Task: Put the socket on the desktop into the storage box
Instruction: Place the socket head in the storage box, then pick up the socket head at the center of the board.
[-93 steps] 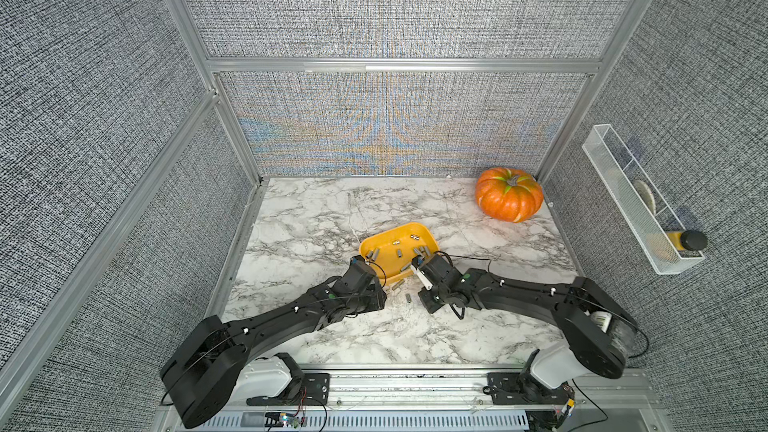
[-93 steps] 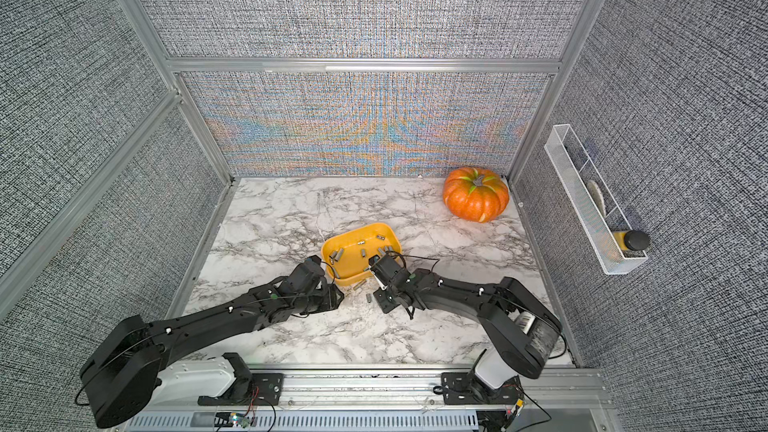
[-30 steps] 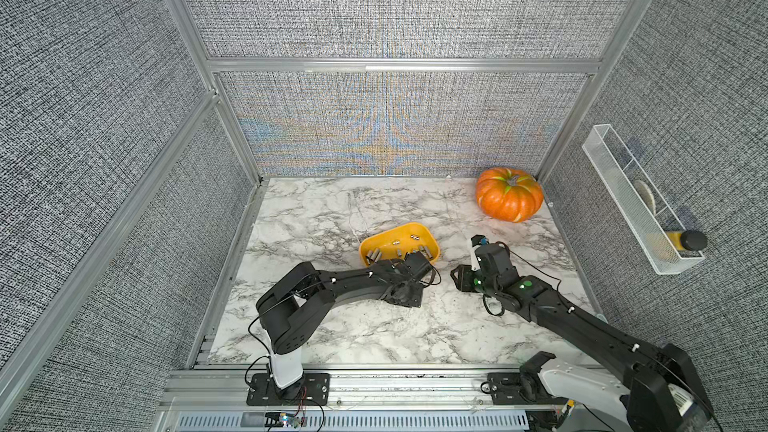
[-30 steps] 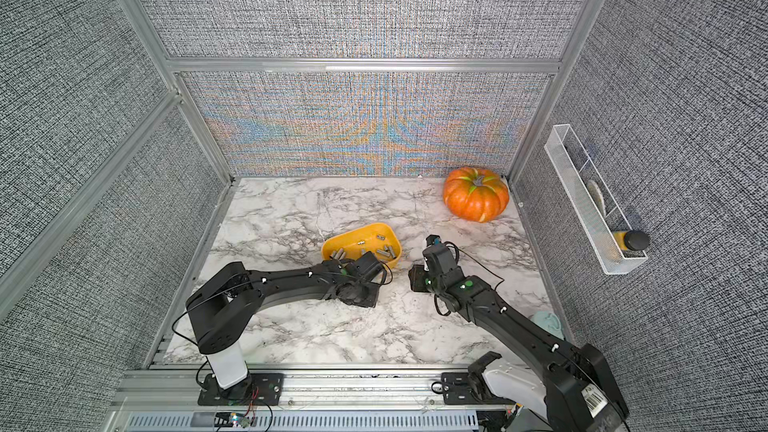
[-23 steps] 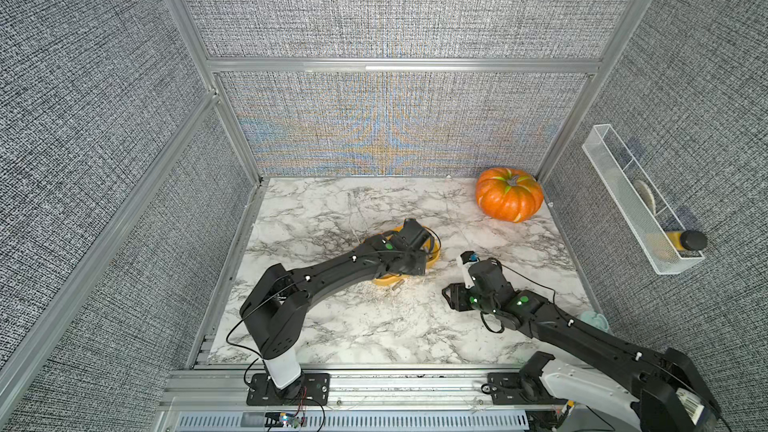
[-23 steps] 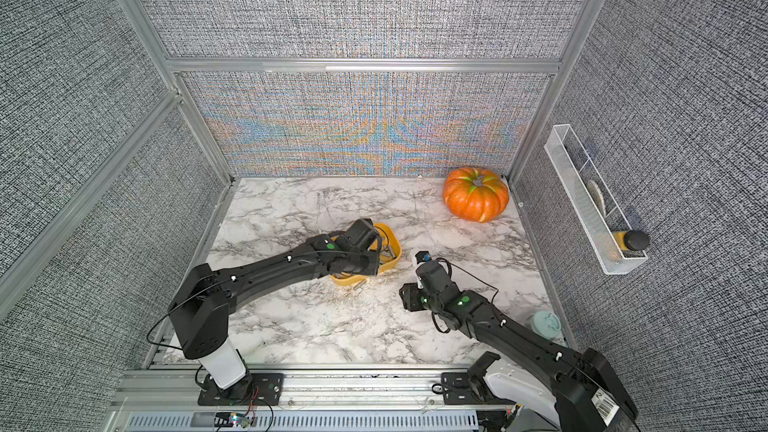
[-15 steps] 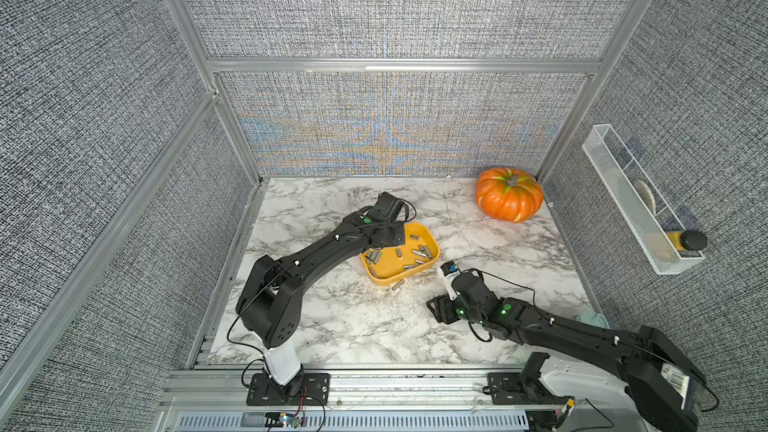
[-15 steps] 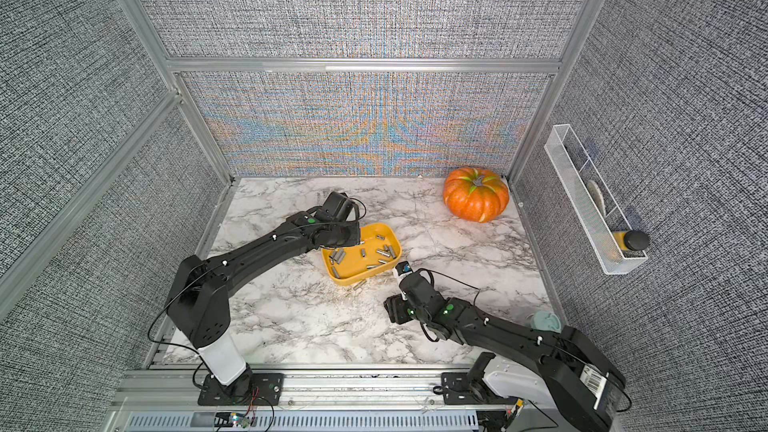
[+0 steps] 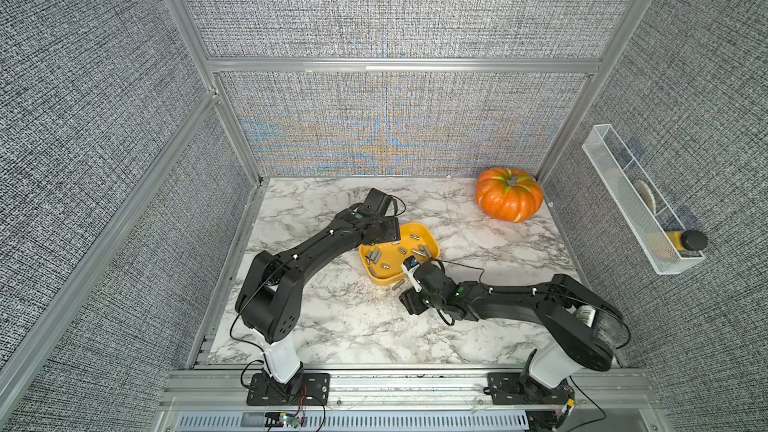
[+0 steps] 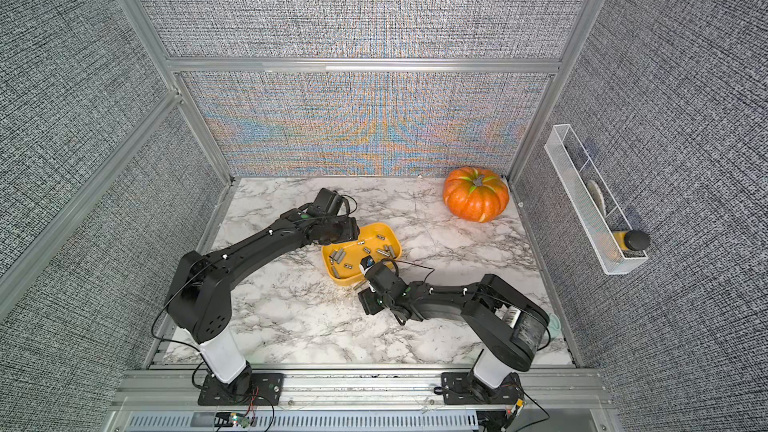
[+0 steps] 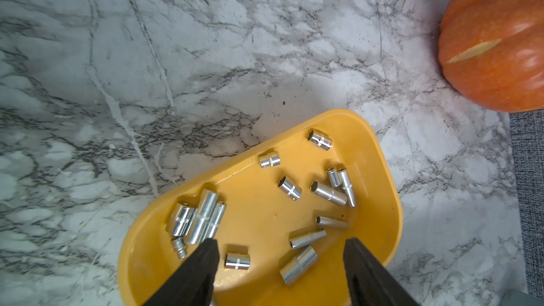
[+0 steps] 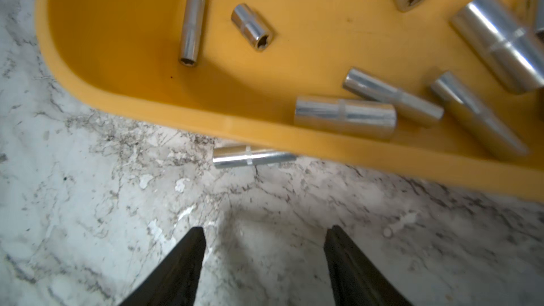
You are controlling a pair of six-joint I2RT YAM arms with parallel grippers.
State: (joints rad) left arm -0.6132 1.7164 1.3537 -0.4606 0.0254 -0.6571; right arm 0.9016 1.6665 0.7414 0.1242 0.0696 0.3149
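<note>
Many sockets (image 11: 290, 188) lie in the storage box (image 11: 259, 219), yet one socket (image 12: 235, 157) is left on the desk (image 12: 88, 216), tucked against its rim. The left jaws gape empty over the box; the right jaws, open too, face the straggler.

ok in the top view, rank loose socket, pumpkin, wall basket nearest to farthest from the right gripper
1. loose socket, on the desktop by the right gripper
2. pumpkin, back right corner
3. wall basket, right wall
</note>
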